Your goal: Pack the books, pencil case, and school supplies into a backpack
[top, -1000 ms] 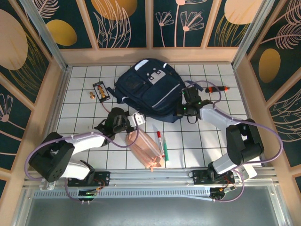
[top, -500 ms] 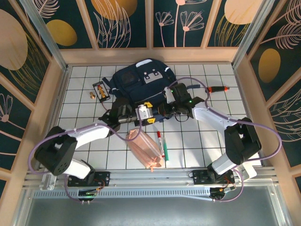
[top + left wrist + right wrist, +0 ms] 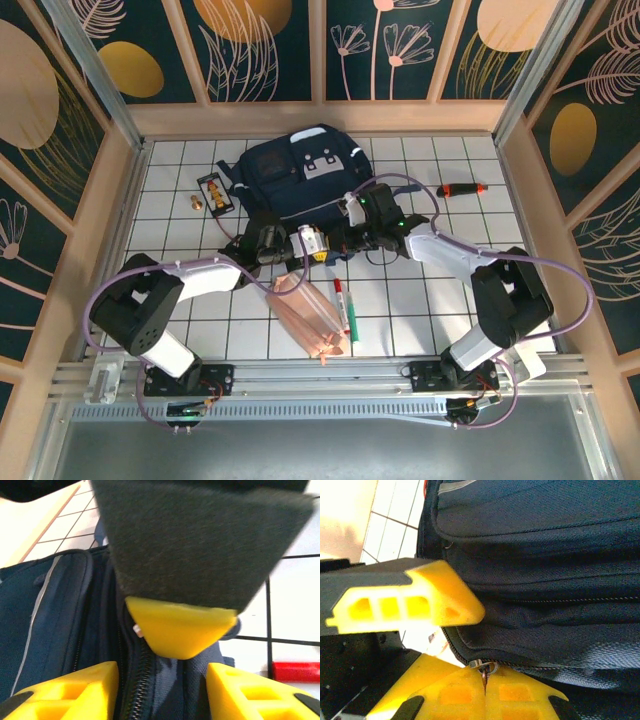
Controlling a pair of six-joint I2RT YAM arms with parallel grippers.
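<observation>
Over the table from above, the backpack [image 3: 300,175] has shifted back and left and bunched up against how it lay a second ago. The left gripper [image 3: 312,245] and right gripper [image 3: 338,240] have met at its near edge. The pencil case [image 3: 312,315] and marker pen [image 3: 343,303] lie on the tiles nearer the bases, just beside each other. At the left wrist, its fingers [image 3: 70,687], shut a moment ago, now stand parted astride the zip line, holding nothing. At the right wrist, the jaws are pinched tight on the zip pull [image 3: 483,667]. Opening the bag looks under way, I judge; pouch and pen are still outside
</observation>
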